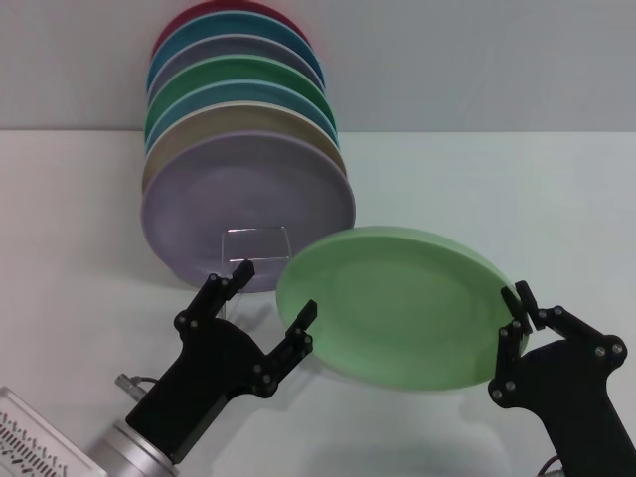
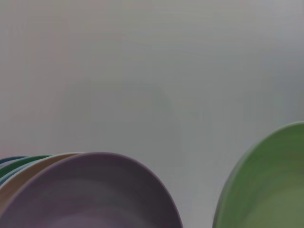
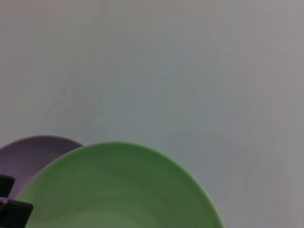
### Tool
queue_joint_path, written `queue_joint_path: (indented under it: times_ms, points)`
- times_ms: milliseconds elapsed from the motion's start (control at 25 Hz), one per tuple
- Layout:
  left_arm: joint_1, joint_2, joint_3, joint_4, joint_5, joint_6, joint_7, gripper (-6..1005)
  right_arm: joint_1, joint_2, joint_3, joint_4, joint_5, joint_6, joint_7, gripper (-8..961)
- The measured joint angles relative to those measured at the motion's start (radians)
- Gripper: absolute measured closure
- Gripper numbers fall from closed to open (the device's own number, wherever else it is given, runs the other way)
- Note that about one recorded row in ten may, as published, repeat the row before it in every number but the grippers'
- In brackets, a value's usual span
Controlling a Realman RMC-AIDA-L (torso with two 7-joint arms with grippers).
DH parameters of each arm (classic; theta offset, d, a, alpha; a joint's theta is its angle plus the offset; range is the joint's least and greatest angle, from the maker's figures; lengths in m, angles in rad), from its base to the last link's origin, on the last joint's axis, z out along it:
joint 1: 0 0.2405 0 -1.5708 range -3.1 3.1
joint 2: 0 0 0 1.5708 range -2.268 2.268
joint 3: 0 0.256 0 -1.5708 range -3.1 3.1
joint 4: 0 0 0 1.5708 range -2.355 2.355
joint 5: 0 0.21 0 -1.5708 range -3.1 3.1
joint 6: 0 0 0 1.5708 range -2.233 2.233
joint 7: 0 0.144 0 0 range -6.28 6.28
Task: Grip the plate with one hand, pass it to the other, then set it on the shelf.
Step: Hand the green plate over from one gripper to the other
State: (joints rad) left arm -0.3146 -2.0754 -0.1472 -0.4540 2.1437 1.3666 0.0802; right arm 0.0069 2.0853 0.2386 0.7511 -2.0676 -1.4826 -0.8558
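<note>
Head view. The right claw (image 1: pixel 519 316), on its all-black wrist, pinches the near rim of the pale green plate (image 1: pixel 393 303) and holds it tilted, clear of the white table (image 1: pixel 79 229). The left claw (image 1: pixel 270 294), on the silver wrist, stands spread just beside the plate's opposite edge, one finger close to the rim and not touching it. Beyond the left claw the wire shelf (image 1: pixel 256 248) shows only its upright front loop, in front of a lavender plate (image 1: pixel 248 194) that heads a leaning row of coloured plates.

Left wrist view. We see the plate (image 2: pixel 266 190) off to one side and the lavender plate (image 2: pixel 90 194) (no fingers in sight).

Right wrist view. The plate (image 3: pixel 118 190) fills the foreground; a dark claw tip (image 3: pixel 12 209) shows at its left edge.

Risks, as we judge them: a single rim pinch could let the plate swing or slip if released early; a wide approach could knock the leaning row.

No legible writing anywhere.
</note>
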Motion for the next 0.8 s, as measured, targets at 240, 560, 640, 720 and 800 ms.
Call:
queue_joint_path:
  times_ms: [240,560,640,720,800]
  points:
    - [-0.006,0.0,-0.001,0.0,-0.005,-0.012,-0.001,253,0.002,-0.001,-0.012,-0.003,0.0,0.001,0.0,933]
    - [-0.01,0.0,-0.003,0.008,-0.007,-0.026,-0.005,306,0.002,-0.002,-0.013,-0.006,0.0,0.008,0.0,933]
    - [-0.01,0.0,-0.004,0.009,-0.007,-0.028,-0.004,381,0.002,-0.002,-0.013,-0.006,0.0,0.009,-0.001,933]
    - [-0.009,0.0,-0.003,0.009,-0.007,-0.03,-0.002,457,0.002,-0.002,-0.013,-0.006,0.0,0.009,-0.001,933]
    - [-0.009,0.0,-0.003,0.009,-0.007,-0.034,-0.002,516,0.002,-0.002,-0.013,-0.007,0.0,0.01,-0.001,933]
